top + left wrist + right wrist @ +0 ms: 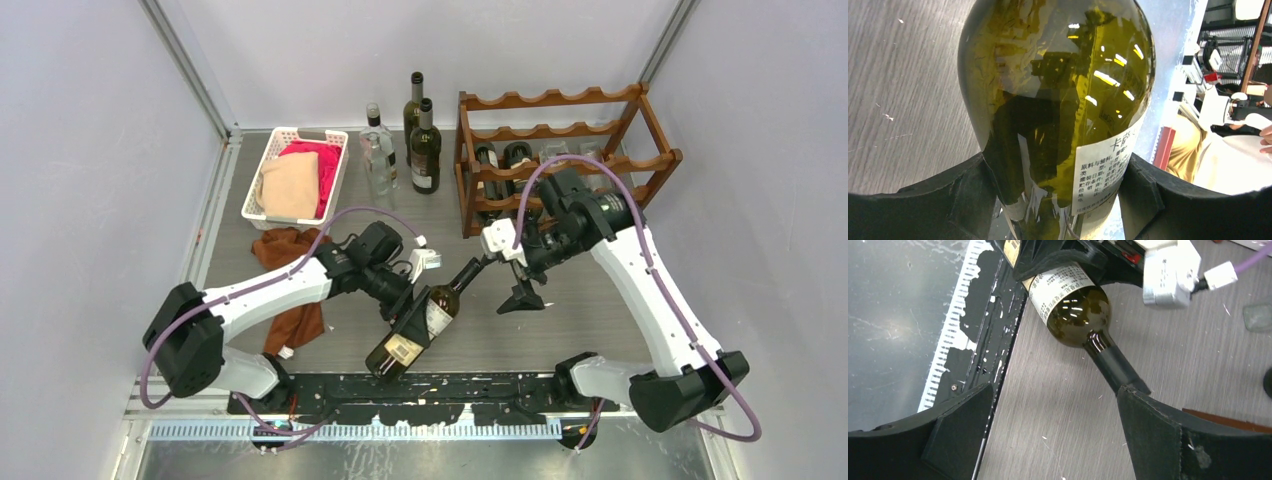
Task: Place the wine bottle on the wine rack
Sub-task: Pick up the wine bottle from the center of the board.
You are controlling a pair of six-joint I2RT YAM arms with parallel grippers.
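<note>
A dark green wine bottle with a white label hangs tilted over the front middle of the table, neck pointing up and to the right. My left gripper is shut on its body; in the left wrist view the bottle fills the frame between both black fingers. My right gripper stands open just past the neck's tip, holding nothing. From the right wrist the bottle shows, its neck ending by the right finger. The reddish-brown wine rack stands at the back right.
Two dark bottles and a clear bottle stand upright left of the rack. Bottles lie on the rack's lower tier. A white basket of clothes sits at the back left, and a brown cloth lies under the left arm.
</note>
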